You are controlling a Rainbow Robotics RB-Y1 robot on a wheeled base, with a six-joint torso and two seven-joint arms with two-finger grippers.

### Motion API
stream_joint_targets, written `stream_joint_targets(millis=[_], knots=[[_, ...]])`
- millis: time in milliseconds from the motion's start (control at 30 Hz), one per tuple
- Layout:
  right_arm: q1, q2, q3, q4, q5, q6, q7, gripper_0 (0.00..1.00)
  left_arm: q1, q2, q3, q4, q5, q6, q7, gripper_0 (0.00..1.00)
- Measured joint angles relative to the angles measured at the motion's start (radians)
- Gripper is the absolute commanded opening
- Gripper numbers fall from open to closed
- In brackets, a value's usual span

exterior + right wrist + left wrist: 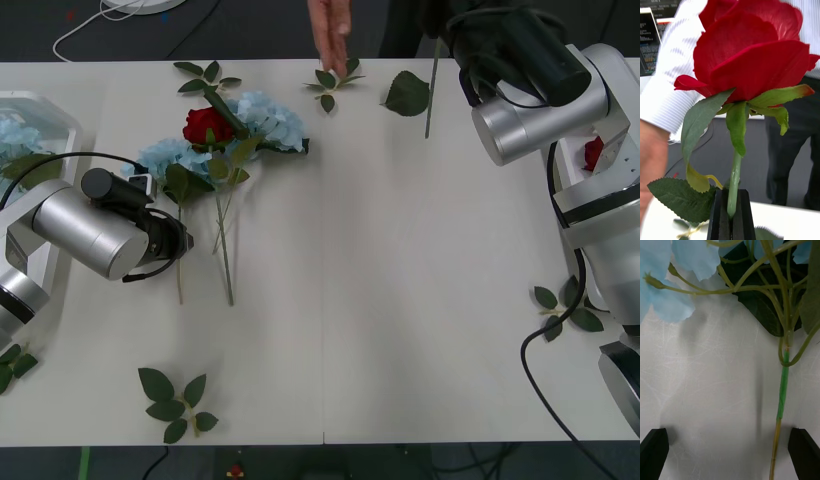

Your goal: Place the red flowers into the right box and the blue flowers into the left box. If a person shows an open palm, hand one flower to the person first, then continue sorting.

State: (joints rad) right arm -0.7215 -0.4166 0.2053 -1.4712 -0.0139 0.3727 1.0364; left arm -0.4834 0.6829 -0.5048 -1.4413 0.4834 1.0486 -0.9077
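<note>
My right jaws (pixel 731 217) are clamped on the thin green stem of an artificial deep-red rose (pixel 752 48), its bloom upright above my black fingers; in the front view that arm sits at the upper right of the frame, with the stem (pixel 431 90) hanging down over the white worktop (pixel 420 300). Behind the bloom stands a person in a striped white shirt (pixel 673 75) and dark trousers, and the person's hand (pixel 330 35) reaches down at the top centre, fingertips in the air above a loose green leaf sprig (pixel 332 80).

My left jaws (pixel 730 450) are spread wide, low over the worktop, one black finger at each side of a pale-blue flower's green stem (pixel 782 397), which runs close by one of them. In the front view this arm lies at the left, just beside the cluster of pale-blue fluffy flowers (pixel 265 120) with a second red rose (pixel 207 125) lying among them.

The shallow white plastic tray at the left edge (pixel 55 115) holds a blue flower; the matching tray at the right edge (pixel 560 160) holds a red bloom.
</note>
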Motion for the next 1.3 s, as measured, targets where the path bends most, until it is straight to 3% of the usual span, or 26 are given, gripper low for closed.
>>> stream_joint_targets(millis=[367, 1167, 1200, 1233, 1267, 1300], knots=[[-0.025, 0.009, -0.018, 0.000, 0.070, -0.091, 0.000, 0.00, 0.000, 0.000, 0.000, 0.000, 0.000, 0.000, 0.000, 0.92], [-0.030, 0.016, -0.019, 0.000, 0.095, -0.102, 0.000, 0.00, 0.000, 0.000, 0.000, 0.000, 0.000, 0.000, 0.000, 0.92], [-0.031, 0.016, -0.019, 0.000, 0.095, -0.103, 0.000, 0.19, 0.000, 0.000, 0.000, 0.000, 0.000, 0.000, 0.000, 0.92], [-0.031, 0.016, -0.019, 0.000, 0.095, -0.105, 0.000, 0.50, 0.000, 0.000, 0.000, 0.000, 0.000, 0.000, 0.000, 0.92], [-0.031, 0.016, -0.019, 0.000, 0.095, -0.106, 0.000, 0.63, 0.000, 0.000, 0.000, 0.000, 0.000, 0.000, 0.000, 0.92], [-0.031, 0.016, -0.019, 0.000, 0.095, -0.106, 0.000, 0.87, 0.000, 0.000, 0.000, 0.000, 0.000, 0.000, 0.000, 0.93]])
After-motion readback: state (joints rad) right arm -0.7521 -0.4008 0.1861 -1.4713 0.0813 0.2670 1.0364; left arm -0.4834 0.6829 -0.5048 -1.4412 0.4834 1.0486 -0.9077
